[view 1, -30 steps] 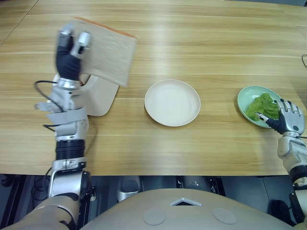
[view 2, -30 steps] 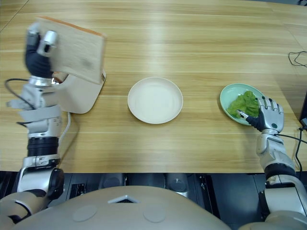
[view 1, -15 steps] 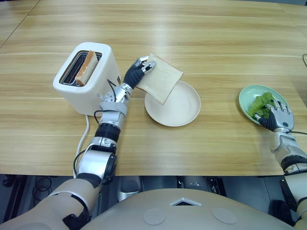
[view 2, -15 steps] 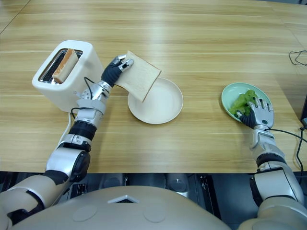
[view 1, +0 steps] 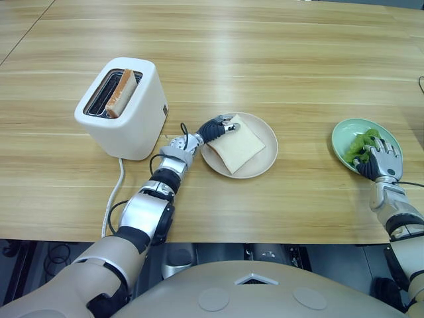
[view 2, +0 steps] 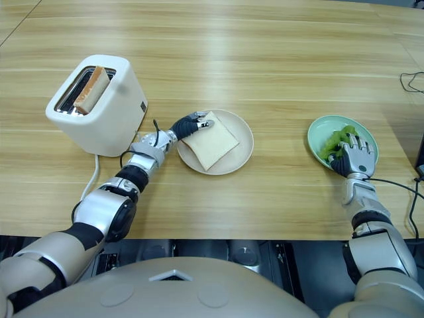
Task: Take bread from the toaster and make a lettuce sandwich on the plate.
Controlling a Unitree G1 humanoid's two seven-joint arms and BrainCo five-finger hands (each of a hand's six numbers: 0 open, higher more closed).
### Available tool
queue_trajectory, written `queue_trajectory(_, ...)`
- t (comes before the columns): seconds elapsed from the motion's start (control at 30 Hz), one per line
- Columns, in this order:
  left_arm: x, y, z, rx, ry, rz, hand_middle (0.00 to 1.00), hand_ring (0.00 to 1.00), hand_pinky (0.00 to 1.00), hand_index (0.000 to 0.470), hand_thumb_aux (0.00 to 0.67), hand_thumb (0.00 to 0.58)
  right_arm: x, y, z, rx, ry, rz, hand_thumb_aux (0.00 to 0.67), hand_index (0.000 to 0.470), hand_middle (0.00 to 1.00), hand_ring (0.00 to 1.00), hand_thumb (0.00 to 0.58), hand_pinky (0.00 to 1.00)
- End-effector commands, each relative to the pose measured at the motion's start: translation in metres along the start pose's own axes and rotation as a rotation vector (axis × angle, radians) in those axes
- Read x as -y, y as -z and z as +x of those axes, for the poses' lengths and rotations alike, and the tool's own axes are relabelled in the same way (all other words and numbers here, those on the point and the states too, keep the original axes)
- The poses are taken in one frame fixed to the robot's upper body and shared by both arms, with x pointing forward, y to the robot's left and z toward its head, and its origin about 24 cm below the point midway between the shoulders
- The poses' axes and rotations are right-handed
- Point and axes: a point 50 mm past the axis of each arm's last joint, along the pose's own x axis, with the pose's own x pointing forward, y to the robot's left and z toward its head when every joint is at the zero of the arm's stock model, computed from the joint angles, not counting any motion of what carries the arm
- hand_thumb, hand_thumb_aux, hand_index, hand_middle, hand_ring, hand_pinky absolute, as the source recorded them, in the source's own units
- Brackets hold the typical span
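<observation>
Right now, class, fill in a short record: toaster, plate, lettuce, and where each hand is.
Toaster: white box-shaped toaster, left, one browned slice standing in its slot
Plate: round cream plate, centre, square pale bread slice held just above it
Left hand: gripping that slice's corner
Lettuce: green leaves in pale green dish, right
Right hand: over the lettuce in the dish

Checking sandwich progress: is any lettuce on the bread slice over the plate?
No, the bread slice is bare, still held over the plate, and the lettuce sits in the green dish.
</observation>
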Motion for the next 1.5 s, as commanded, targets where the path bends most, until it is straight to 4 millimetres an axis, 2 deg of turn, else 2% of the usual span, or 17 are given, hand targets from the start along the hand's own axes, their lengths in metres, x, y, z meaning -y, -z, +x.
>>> queue_trajectory(0.03,0.004,0.006,0.0,-0.039,0.0,0.075,0.9,0.9,0.9,0.173,0.252,0.355,-0.004,0.0,-0.005,0.016,-0.007,0.007,0.667,0.458,0.0,0.0,0.58,0.0)
queue_trajectory(0.07,0.004,0.006,0.0,-0.043,-0.007,0.092,0.89,0.89,0.89,0.146,0.213,0.31,-0.002,-0.001,-0.004,0.022,0.003,0.011,0.67,0.46,0.0,0.0,0.58,0.0)
queue_trajectory(0.27,0.005,0.009,0.0,-0.07,-0.054,0.208,0.89,0.89,0.89,0.143,0.208,0.304,0.001,-0.006,-0.003,0.06,0.036,0.035,0.67,0.46,0.0,0.0,0.58,0.0)
queue_trajectory(0.37,0.008,0.01,-0.001,-0.064,-0.058,0.273,0.87,0.87,0.87,0.114,0.166,0.251,0.006,-0.008,-0.002,0.078,0.07,0.051,0.67,0.46,0.0,0.0,0.58,0.0)
queue_trajectory(0.43,0.01,0.01,-0.002,-0.054,-0.055,0.313,0.85,0.85,0.85,0.072,0.105,0.168,0.01,-0.007,-0.001,0.085,0.097,0.063,0.67,0.46,0.0,0.0,0.58,0.0)
queue_trajectory(0.5,0.013,0.01,-0.003,-0.036,-0.038,0.361,0.82,0.82,0.82,0.004,0.005,0.009,0.016,-0.007,-0.001,0.096,0.137,0.077,0.67,0.46,0.0,0.0,0.58,0.0)
queue_trajectory(0.67,0.028,0.006,-0.009,0.06,0.059,0.382,0.82,0.82,0.82,0.0,0.0,0.0,0.027,-0.009,-0.004,0.122,0.226,0.106,0.67,0.46,0.0,0.0,0.58,0.0)
queue_trajectory(0.9,0.026,-0.003,-0.017,0.132,0.03,0.405,0.8,0.8,0.8,0.0,0.0,0.0,0.046,-0.013,-0.006,0.147,0.337,0.151,0.67,0.46,0.0,0.0,0.58,0.0)
queue_trajectory(1.03,0.023,-0.007,-0.023,0.163,0.013,0.398,0.8,0.8,0.8,0.0,0.0,0.0,0.033,-0.007,-0.007,0.102,0.228,0.116,0.67,0.46,0.0,0.0,0.58,0.0)
queue_trajectory(1.07,0.022,-0.008,-0.024,0.165,0.009,0.398,0.8,0.8,0.8,0.0,0.0,0.0,0.028,-0.003,-0.007,0.08,0.19,0.089,0.61,0.419,0.0,0.0,0.575,0.0)
queue_trajectory(1.1,0.021,-0.008,-0.025,0.166,0.004,0.398,0.8,0.8,0.8,0.0,0.0,0.0,0.023,0.001,-0.008,0.061,0.154,0.062,0.407,0.28,0.0,0.0,0.491,0.0)
queue_trajectory(1.13,0.02,-0.008,-0.026,0.165,0.0,0.4,0.81,0.81,0.81,0.0,0.0,0.0,0.021,0.004,-0.009,0.044,0.139,0.057,0.126,0.087,0.0,0.0,0.198,0.0)
queue_trajectory(1.17,0.019,-0.008,-0.027,0.165,-0.008,0.403,0.81,0.81,0.81,0.0,0.0,0.0,0.019,0.01,-0.01,0.019,0.125,0.056,0.0,0.0,0.0,0.0,0.0,0.0)
queue_trajectory(1.33,0.01,-0.012,-0.035,0.188,-0.048,0.418,0.8,0.8,0.8,0.0,0.0,0.0,0.014,0.039,-0.015,-0.107,0.06,0.012,0.0,0.0,0.0,0.0,0.0,0.0)
queue_trajectory(1.5,0.005,-0.02,-0.038,0.217,-0.083,0.418,0.8,0.8,0.8,0.0,0.0,0.0,0.006,0.046,-0.017,-0.154,-0.011,0.005,0.0,0.0,0.0,0.0,0.0,0.0)
